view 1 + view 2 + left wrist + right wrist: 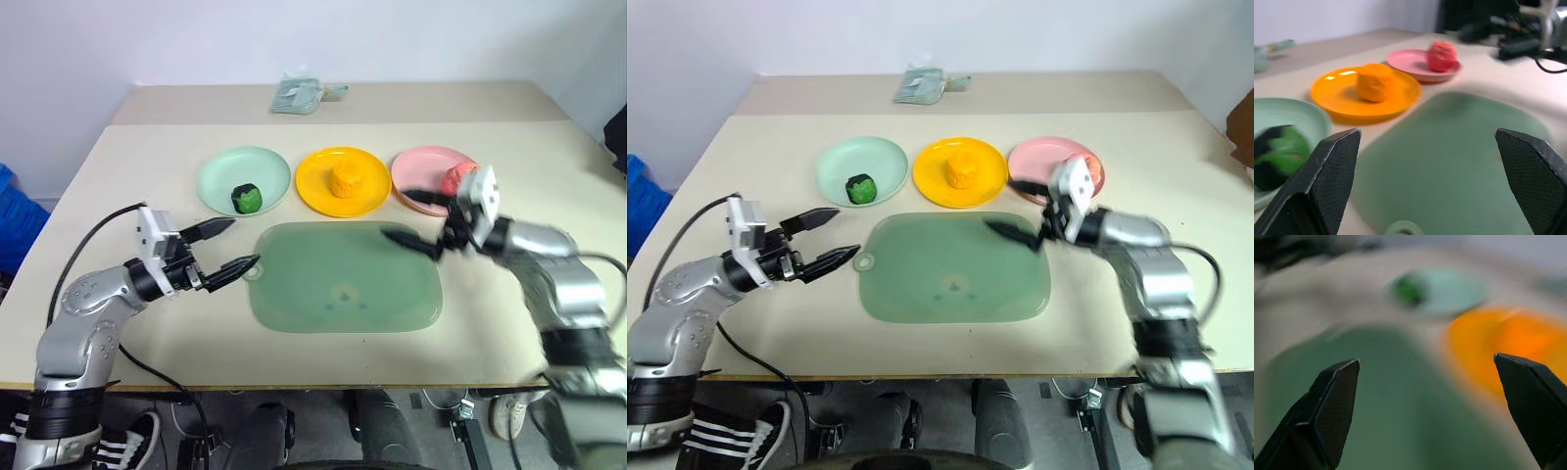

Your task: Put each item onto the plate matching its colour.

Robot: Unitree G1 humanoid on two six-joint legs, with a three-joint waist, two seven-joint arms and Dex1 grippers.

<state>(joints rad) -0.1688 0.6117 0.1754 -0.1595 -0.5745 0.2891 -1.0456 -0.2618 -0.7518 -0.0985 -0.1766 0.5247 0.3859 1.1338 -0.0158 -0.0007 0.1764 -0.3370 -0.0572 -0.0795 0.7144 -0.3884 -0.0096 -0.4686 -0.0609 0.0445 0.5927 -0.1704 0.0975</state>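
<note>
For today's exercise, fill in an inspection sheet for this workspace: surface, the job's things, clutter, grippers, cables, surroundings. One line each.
Surface: beige table with a translucent green mat lying flat in front of the plates.
Job's things: dark green ball on the mint green plate; orange-yellow lump on the yellow plate; pink-red apple on the pink plate.
Clutter: pale green cloth bundle at the table's far edge.
Grippers: left gripper open, holding nothing; right gripper open, holding nothing, over the mat's far right corner.
Cables: black cable looping by the left arm.
Surroundings: pale wall; blue object to the left.
</note>
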